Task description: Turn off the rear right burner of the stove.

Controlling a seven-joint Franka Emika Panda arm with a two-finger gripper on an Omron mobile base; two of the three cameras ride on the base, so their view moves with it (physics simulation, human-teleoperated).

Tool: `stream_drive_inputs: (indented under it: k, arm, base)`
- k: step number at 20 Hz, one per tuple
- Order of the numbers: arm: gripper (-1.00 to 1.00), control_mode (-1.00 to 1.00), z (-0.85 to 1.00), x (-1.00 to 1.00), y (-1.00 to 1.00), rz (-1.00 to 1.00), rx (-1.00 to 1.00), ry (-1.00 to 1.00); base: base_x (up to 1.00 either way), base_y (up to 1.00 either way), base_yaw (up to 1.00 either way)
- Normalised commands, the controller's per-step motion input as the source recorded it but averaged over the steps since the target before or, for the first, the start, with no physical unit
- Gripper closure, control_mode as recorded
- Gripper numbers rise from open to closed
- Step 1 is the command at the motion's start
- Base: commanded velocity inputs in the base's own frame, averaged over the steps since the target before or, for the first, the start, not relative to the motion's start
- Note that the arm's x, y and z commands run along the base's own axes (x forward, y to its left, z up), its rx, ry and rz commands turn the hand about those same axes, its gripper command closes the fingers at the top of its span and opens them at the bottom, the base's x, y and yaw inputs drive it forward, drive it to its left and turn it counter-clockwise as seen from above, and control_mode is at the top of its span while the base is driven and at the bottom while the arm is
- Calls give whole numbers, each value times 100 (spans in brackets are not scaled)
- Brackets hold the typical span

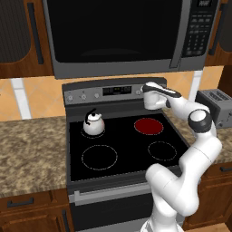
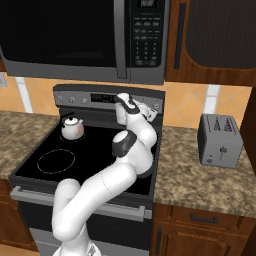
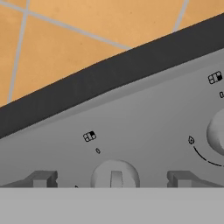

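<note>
Red rear right burner (image 1: 148,126) glowing below pincer (image 3: 111,179), fingers spread either side of knob (image 3: 114,174).

Rear right burner (image 1: 148,126) — red disc, pale-ringed — on black glass stove (image 1: 122,158).

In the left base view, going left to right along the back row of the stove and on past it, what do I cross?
White kettle on the rear left zone, then the rear right burner glowing red, then the robot's white arm, then the grey toaster on the counter.
</note>
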Motion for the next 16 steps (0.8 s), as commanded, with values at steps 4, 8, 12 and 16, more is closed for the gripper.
stream_drive_inputs:
  k: [4, 8, 12, 16]
  arm:
    - [-100, -100, 0, 0, 0, 0, 0, 0]
    - [100, -100, 0, 0, 0, 0, 0, 0]
    - [100, -100, 0, 0, 0, 0, 0, 0]
    - [100, -100, 0, 0, 0, -1, 3, 0]
  base:
    - [0, 0, 0]
    - [0, 0, 0]
    - [0, 0, 0]
    - [0, 0, 0]
